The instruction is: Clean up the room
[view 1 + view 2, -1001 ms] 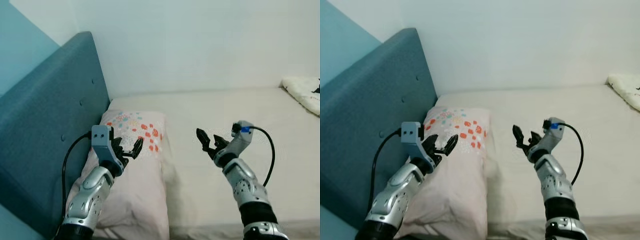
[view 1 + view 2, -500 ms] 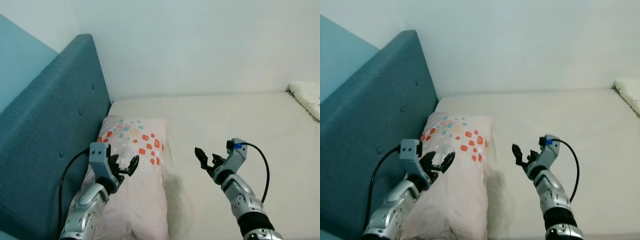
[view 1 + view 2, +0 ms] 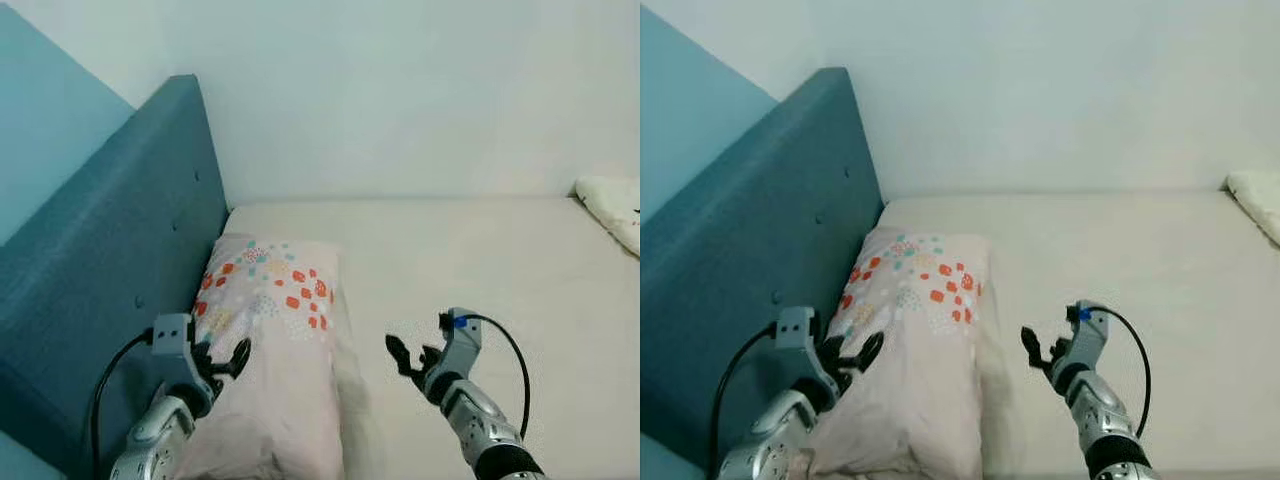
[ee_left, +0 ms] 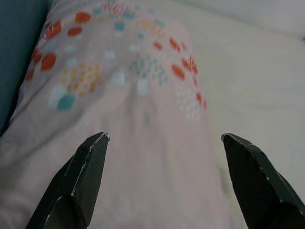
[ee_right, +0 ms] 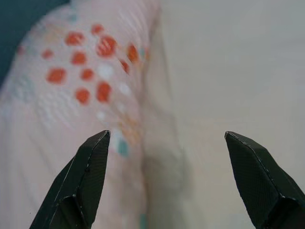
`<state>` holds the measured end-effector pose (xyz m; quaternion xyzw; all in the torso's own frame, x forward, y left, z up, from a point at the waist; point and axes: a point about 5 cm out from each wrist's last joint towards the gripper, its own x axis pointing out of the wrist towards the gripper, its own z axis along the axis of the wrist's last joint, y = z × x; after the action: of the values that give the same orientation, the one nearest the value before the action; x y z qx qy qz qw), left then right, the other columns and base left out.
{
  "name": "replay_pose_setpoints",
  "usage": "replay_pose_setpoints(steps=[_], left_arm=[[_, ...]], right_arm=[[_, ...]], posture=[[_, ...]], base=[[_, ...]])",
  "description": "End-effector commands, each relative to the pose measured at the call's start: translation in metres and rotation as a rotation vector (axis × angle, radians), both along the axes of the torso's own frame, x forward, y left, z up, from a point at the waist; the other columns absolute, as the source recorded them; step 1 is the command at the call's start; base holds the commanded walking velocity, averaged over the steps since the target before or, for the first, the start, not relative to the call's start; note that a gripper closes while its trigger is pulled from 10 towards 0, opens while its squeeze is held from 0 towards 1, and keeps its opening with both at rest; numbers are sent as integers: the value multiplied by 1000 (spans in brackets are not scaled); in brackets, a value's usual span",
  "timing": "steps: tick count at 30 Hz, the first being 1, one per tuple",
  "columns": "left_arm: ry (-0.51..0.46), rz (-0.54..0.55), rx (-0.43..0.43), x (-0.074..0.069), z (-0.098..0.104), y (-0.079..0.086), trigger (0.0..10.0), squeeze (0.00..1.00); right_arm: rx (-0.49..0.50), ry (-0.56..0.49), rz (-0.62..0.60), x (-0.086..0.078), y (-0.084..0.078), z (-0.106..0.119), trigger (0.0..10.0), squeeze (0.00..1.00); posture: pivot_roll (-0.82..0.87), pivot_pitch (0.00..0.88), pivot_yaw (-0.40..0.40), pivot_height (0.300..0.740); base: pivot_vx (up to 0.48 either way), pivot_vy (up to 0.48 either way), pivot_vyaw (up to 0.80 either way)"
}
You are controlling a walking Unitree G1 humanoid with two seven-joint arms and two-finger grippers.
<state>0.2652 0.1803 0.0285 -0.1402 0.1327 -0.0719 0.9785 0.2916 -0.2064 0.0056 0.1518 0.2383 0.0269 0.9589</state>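
Observation:
A pale pink pillow with red, teal and yellow dots lies along the head of the bed, against the blue headboard. My left gripper hangs open over the pillow's near left part, nothing between its fingers. Over the bare mattress just right of the pillow, my right gripper is open too and holds nothing. The left wrist view looks down on the pillow between spread fingertips. From the right wrist, the pillow's right edge and the mattress beside it can be seen.
The cream mattress stretches right to a white wall. A white cushion or blanket with a dark mark lies at the far right edge. The padded blue headboard rises at the left.
My arms have lowered, so more of the bed shows. Both arms sit lower in the picture and nearer me. Both grippers stay open.

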Motion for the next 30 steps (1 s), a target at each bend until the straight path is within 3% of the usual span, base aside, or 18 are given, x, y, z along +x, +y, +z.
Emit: replay_pose_setpoints(steps=[1,3,4,6,9,16,17,18,20,22,30], left_arm=[[73,-4,43,-14,-19,8,10000,0],[139,4,69,-30,-39,14,10000,0],[139,4,69,-30,-39,14,10000,0],[221,2,123,-52,-59,22,10000,0],[298,-11,135,-71,-75,26,10000,0],[403,-20,148,-90,-91,29,10000,0],[464,-21,168,-100,-99,31,10000,0],[464,-21,168,-100,-99,31,10000,0],[597,22,178,-120,-113,39,10000,0],[657,28,178,-130,-119,39,10000,0],[696,-27,185,-141,-125,31,10000,0]], right_arm=[[-75,111,18,-20,-5,-21,10000,0],[-108,211,13,-40,-9,-38,10000,0],[-108,211,13,-40,-9,-38,10000,0],[-133,263,43,-51,-6,-49,10000,0],[-141,294,71,-56,1,-54,10000,0],[-174,348,85,-64,5,-61,10000,0],[-179,365,83,-67,6,-64,10000,0],[-179,365,83,-67,6,-64,10000,0],[-184,427,73,-81,5,-73,10000,0],[-191,473,59,-93,3,-79,10000,0],[-198,525,29,-112,-7,-87,10000,0]], posture=[[29,0,-9,740],[35,0,-9,740],[35,0,-9,740],[45,0,-12,740],[44,0,-11,740],[65,0,-25,740],[67,0,-32,740],[67,0,-32,740],[64,0,-40,740],[57,0,-36,740],[47,0,-39,740]], base=[[0,0,0],[0,0,0],[0,0,0],[0,0,0],[0,0,0],[0,-108,0],[0,-349,0],[0,-349,0],[0,-433,0],[0,-446,0],[0,-339,0]])
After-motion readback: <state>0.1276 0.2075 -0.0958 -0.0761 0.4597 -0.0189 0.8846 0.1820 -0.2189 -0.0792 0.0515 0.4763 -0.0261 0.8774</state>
